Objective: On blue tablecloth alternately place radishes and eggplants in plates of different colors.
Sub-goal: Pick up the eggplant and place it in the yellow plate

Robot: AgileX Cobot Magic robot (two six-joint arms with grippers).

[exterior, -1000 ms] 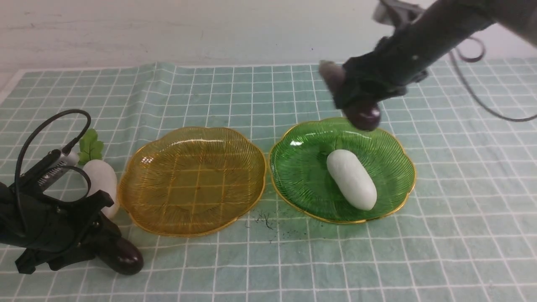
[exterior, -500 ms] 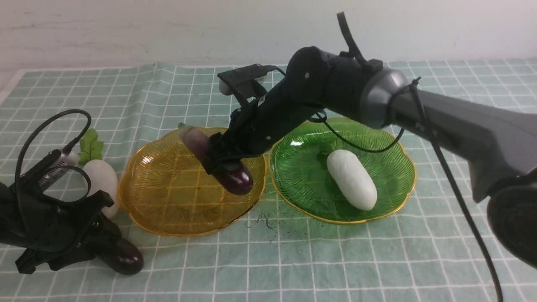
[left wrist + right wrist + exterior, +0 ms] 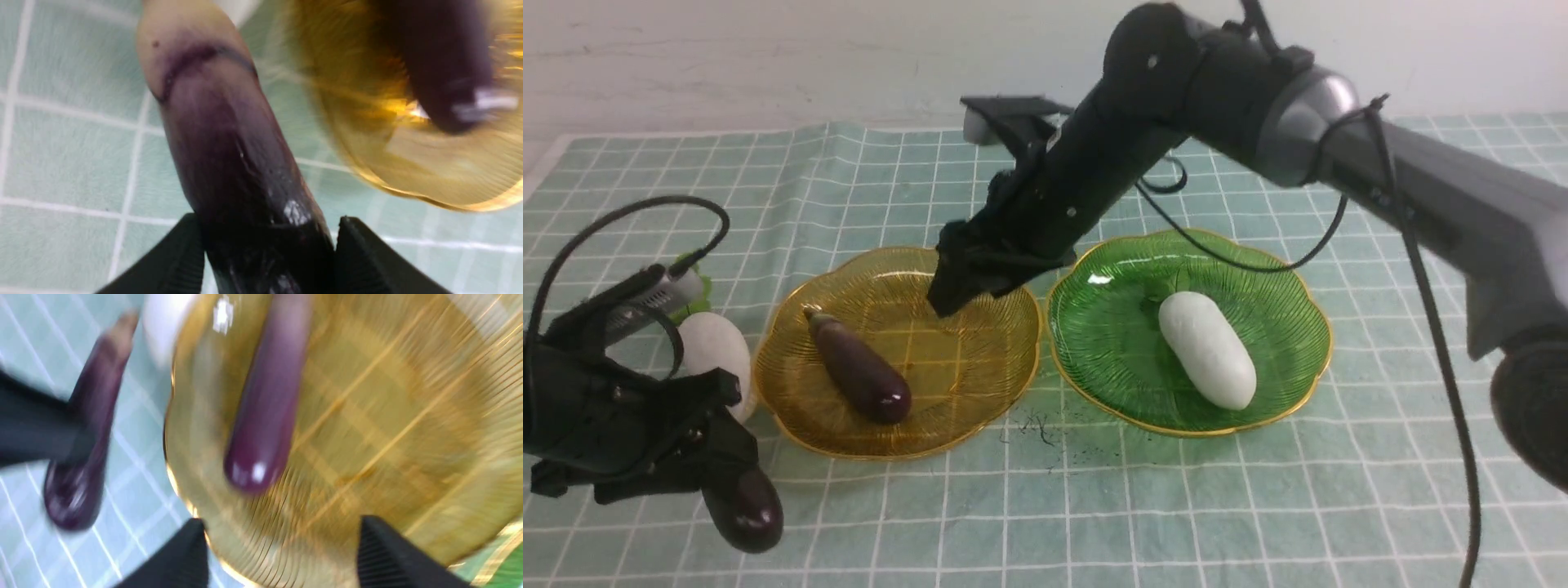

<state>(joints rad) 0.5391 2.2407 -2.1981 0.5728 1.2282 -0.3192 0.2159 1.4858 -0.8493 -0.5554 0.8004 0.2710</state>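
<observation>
1. Left end effector [image 3: 267,249]: jaws closed on the thick half of a glossy dark-purple slender toy eggplant [image 3: 229,155], stem cap pointing away from the wrist. This held eggplant sits low by the pale teal checked tablecloth [image 3: 1094,506], just off the near-left rim of the amber-yellow ribbed plastic plate [image 3: 968,371]. Cannot tell if it is lifted or touching.
2. Right end effector [image 3: 282,555]: jaws well apart with nothing between them, hovering over the far-right part of the amber plate.
3. Second dark-purple eggplant [image 3: 858,377] lies flat inside the amber plate, left of its centre.
4. Smooth white oblong toy radish [image 3: 1207,349] lies in the green ribbed plastic plate [image 3: 1111,343], just right of the amber plate. Second white radish [image 3: 715,351] is on the cloth just left of the amber plate, partly hidden by the left arm.
5. Handling, my judgement: the eggplants look light, stiff and glossy, so likely slippery and prone to roll. Grip across mid-body, not the tapered stem end.
6. Pose: the right arm reaches long from the right, passing above the green plate, wrist pitched down. The left arm is low at the near side, wrist pitched mostly down.
</observation>
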